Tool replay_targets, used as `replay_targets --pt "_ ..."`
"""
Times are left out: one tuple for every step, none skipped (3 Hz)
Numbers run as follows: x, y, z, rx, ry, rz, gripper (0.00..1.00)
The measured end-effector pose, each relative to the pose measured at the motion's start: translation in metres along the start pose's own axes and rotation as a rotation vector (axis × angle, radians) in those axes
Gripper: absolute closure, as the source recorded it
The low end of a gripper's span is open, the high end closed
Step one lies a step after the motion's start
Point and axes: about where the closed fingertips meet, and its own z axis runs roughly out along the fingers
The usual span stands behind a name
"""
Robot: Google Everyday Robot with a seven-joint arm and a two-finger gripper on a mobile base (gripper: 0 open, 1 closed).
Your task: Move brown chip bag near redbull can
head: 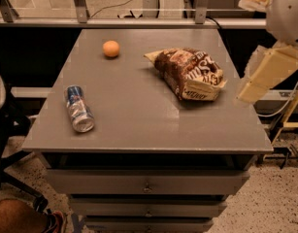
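Observation:
The brown chip bag [190, 73] lies crinkled on the right half of the grey table [139, 125], its cream end toward the right edge. The redbull can [79, 108] lies on its side at the left front, silver end toward the front, far from the bag. My gripper [251, 90] shows as a cream part off the table's right edge, just right of the bag and not touching it. It holds nothing that I can see.
A small orange ball [111, 48] sits at the back left of the table. My white arm housing [287, 8] is at the top right. Drawers [147, 183] are below the table front. A dark chair [3, 130] stands at the left.

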Motion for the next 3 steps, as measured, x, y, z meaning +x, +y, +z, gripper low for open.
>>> replay_targets --pt "0.0 0.0 -0.001 0.001 0.0 -0.001 0.0" --pt "0.0 0.002 0.017 -0.038 -0.024 -0.02 0.0" --pt "0.01 0.005 0.06 -0.122 -0.051 -0.043 0.0"
